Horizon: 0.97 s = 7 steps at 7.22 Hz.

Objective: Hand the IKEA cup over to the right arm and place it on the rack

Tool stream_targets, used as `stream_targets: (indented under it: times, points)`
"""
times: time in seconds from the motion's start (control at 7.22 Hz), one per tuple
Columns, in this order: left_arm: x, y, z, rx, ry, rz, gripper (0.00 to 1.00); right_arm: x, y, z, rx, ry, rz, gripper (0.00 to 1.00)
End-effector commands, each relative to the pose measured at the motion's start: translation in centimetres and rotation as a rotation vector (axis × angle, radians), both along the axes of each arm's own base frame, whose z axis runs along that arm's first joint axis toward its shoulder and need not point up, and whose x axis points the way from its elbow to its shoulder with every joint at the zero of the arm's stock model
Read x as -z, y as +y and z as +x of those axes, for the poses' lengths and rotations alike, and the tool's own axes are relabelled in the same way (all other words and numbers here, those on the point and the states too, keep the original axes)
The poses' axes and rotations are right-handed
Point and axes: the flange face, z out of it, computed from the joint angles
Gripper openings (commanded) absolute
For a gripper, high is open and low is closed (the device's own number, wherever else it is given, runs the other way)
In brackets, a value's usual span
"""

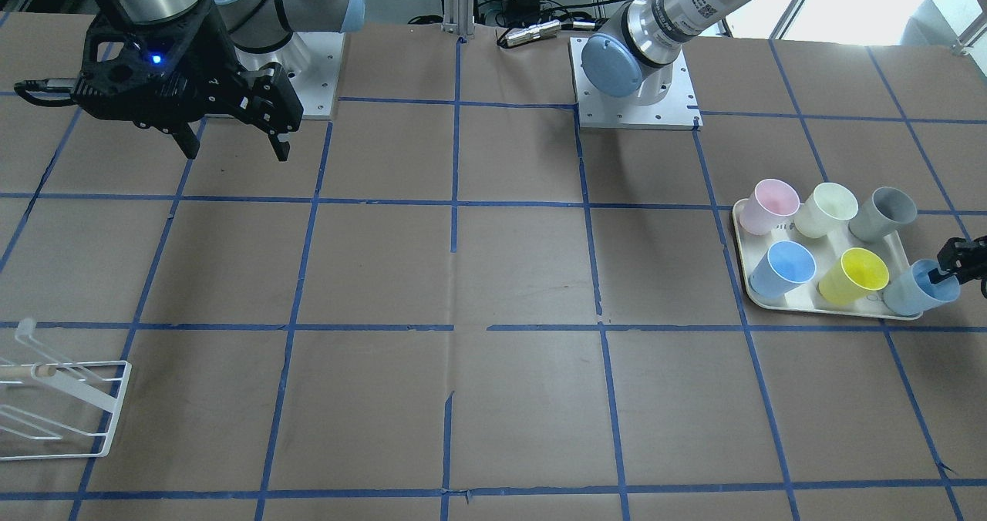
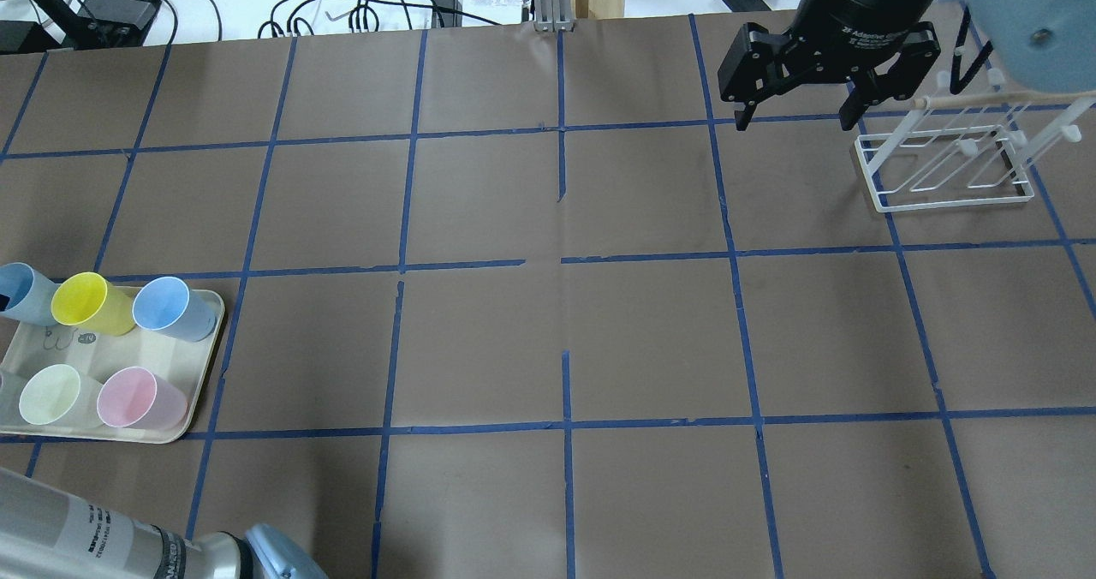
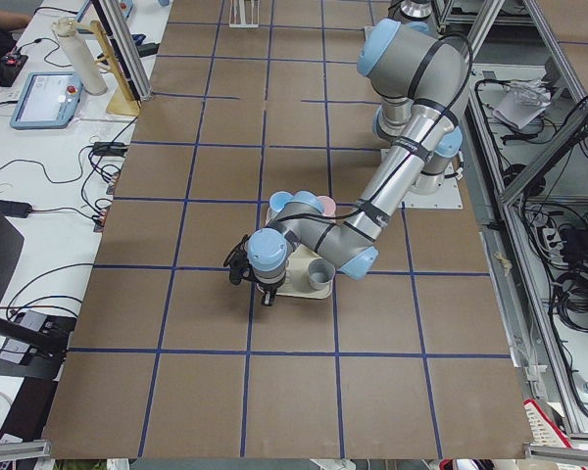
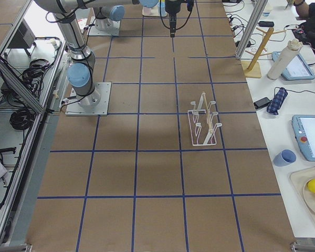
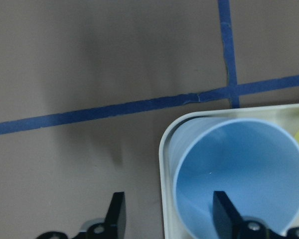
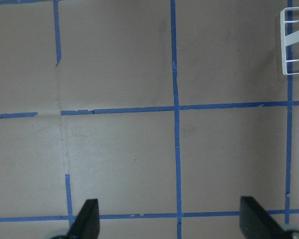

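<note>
The IKEA cup (image 1: 914, 294), pale blue outside and blue inside, stands at the corner of a cream tray (image 1: 810, 296). It also shows in the overhead view (image 2: 21, 292). My left gripper (image 1: 954, 265) is half open and closing. In the left wrist view (image 5: 168, 199) one finger is inside the cup (image 5: 239, 169) and the other outside, straddling its wall with a gap. My right gripper (image 1: 231, 147), with a blue light, is open and empty. It hangs above the table near its base (image 2: 796, 116). The white wire rack (image 2: 950, 164) stands ahead of it, to the right.
The tray (image 2: 86, 352) also holds a deeper blue cup (image 1: 783, 268), a yellow cup (image 1: 852, 276), a pink cup (image 1: 769, 206), a pale green cup (image 1: 826, 209) and a grey cup (image 1: 884, 213). The rack (image 1: 62, 405) stands near the table's far edge.
</note>
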Motion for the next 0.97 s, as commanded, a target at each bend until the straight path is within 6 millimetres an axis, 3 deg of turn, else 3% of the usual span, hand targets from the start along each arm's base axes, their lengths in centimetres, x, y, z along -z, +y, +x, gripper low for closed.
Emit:
stream_targets:
  times: [0.0,0.28,0.42,0.69,0.83]
  points:
    - [-0.9,-0.1,-0.2,0.002,-0.006,-0.011,0.0,0.0,0.0,0.0,0.0,0.0,0.001,1.0]
    - [-3.7,-0.3,-0.6,0.017,-0.014,-0.019,0.0,0.0,0.0,0.0,0.0,0.0,-0.001,1.0]
    - [-7.4,-1.1,-1.8,0.038,0.019,0.003,0.0,0.0,0.0,0.0,0.0,0.0,-0.001,1.0]
    - [-17.1,-5.1,-9.5,0.104,0.086,0.083,0.0,-0.1,0.0,0.0,0.0,0.001,-0.005,1.0]
    - [-19.6,-5.8,-14.4,0.028,0.122,0.141,0.0,-0.3,0.0,-0.2,0.003,0.001,-0.005,1.0]
